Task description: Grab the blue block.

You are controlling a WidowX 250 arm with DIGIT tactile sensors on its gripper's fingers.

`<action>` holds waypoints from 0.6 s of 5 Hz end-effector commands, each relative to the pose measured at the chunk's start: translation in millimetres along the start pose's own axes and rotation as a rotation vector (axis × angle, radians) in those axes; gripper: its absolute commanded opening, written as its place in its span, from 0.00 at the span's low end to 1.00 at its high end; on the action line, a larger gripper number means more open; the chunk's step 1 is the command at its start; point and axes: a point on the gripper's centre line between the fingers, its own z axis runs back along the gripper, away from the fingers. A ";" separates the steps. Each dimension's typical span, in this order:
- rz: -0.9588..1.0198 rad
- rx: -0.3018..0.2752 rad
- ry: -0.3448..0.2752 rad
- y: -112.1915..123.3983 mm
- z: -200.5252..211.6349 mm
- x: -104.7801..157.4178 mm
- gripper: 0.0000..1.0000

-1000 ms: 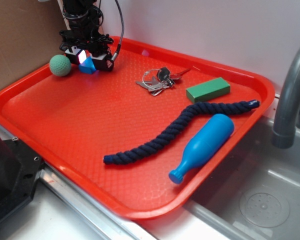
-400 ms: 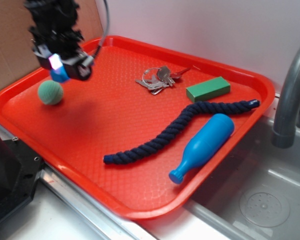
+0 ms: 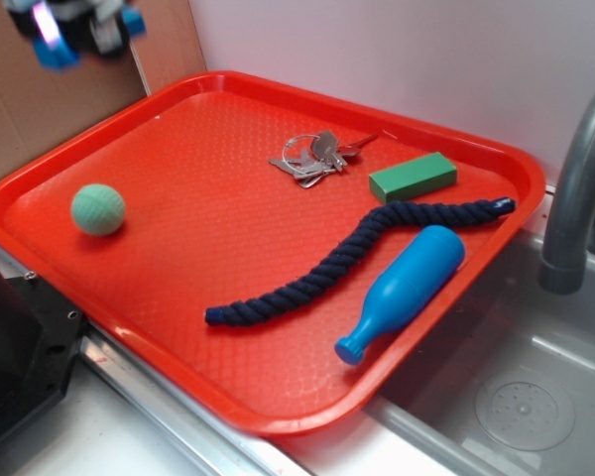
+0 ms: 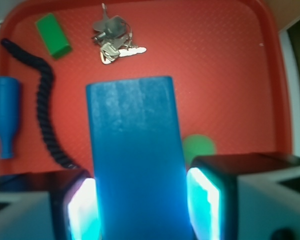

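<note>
So in the last second I've gone from sitting down at the back corner of the red tray (image 3: 278, 407), right next to the green ball (image 3: 98, 209), to being way up in the top-left of the exterior view, and the blue block (image 4: 136, 160) came up with me. The wrist cam shows it best: the block fills the middle of the frame, standing lengthwise between the two fingers (image 4: 206, 195), which are clamped on its sides with the pads lit up against it. From outside, the gripper (image 3: 74, 25) is blurry and half cut off by the frame edge, so all I get there is a bit of blue. The ball also got nudged on the way up; it's rolled forward toward the tray's left edge and sits there by itself now. Everything else is where it was: keys (image 3: 312, 155), green block (image 3: 412, 177), dark rope (image 3: 347, 258) and the blue bottle (image 3: 402, 291) near the sink side. I'd call the grab basically done, the block's well clear of the tray. Only worry is it slipping, though the hold looks square to me.
</note>
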 end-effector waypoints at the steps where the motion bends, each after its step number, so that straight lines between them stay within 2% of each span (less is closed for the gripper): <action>1: 0.027 0.033 0.000 6.6 21.1 12.7 0.00; 3: 0.027 0.050 0.005 2.2 11.9 12.3 0.00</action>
